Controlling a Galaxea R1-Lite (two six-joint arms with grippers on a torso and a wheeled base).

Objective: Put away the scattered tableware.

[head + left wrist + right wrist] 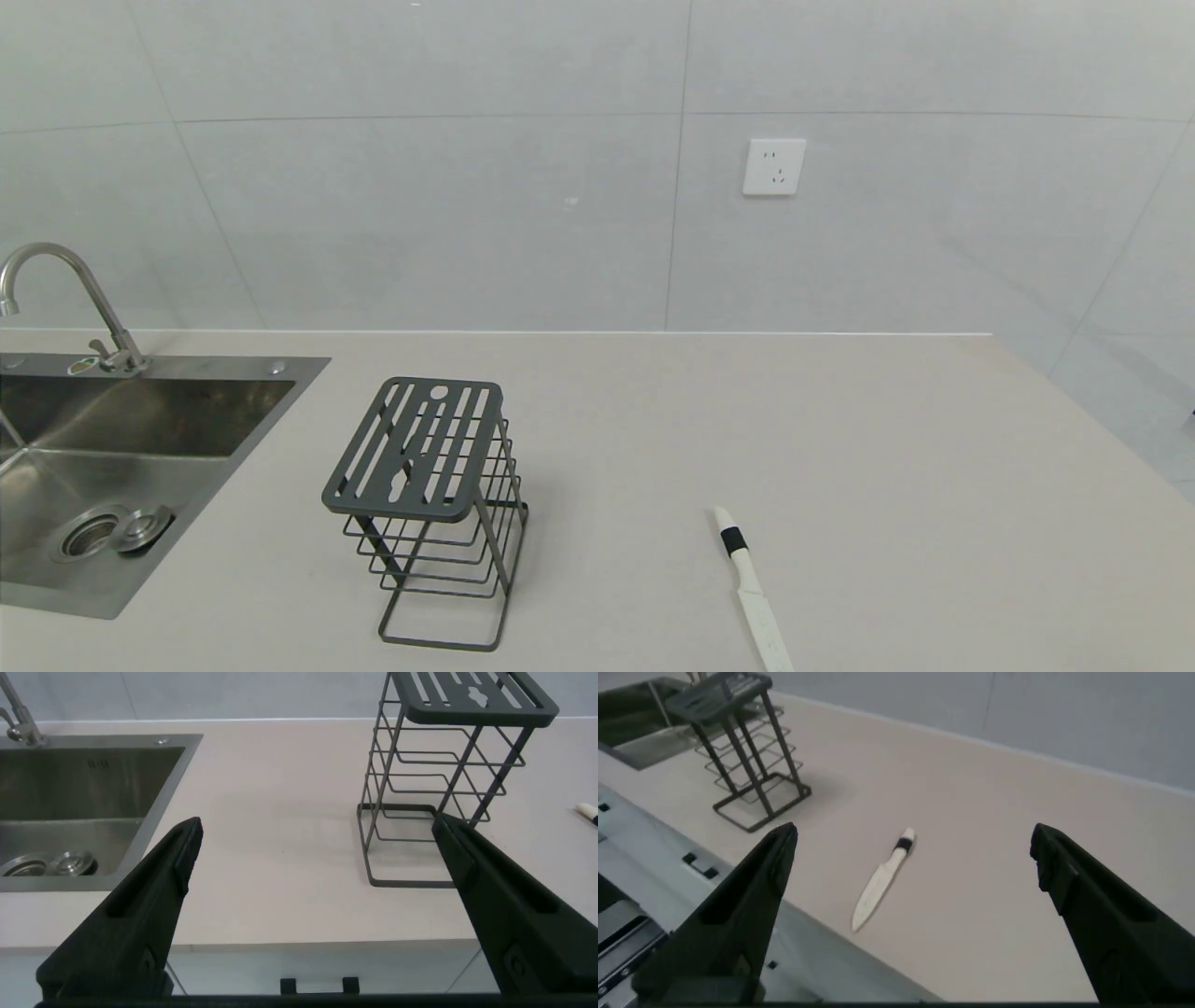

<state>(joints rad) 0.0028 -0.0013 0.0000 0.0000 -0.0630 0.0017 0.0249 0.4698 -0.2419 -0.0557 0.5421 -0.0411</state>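
A cream-white knife [750,586] with a black band lies flat on the beige counter [840,448], near the front edge, right of centre. It also lies ahead of my right gripper [912,849], whose fingers [747,910] stand wide open with nothing between them; the knife [884,877] is well beyond the fingertips. A dark grey wire knife rack [429,504] with a slotted top stands upright left of the knife. My left gripper [316,835] is open and empty, back from the counter's front edge, with the rack [448,765] ahead of it.
A steel sink [103,457] with a drain plug [140,527] and a tap [65,299] is set into the counter at the left. A tiled wall with a white socket [774,166] stands behind. The counter's right edge [1092,420] drops off.
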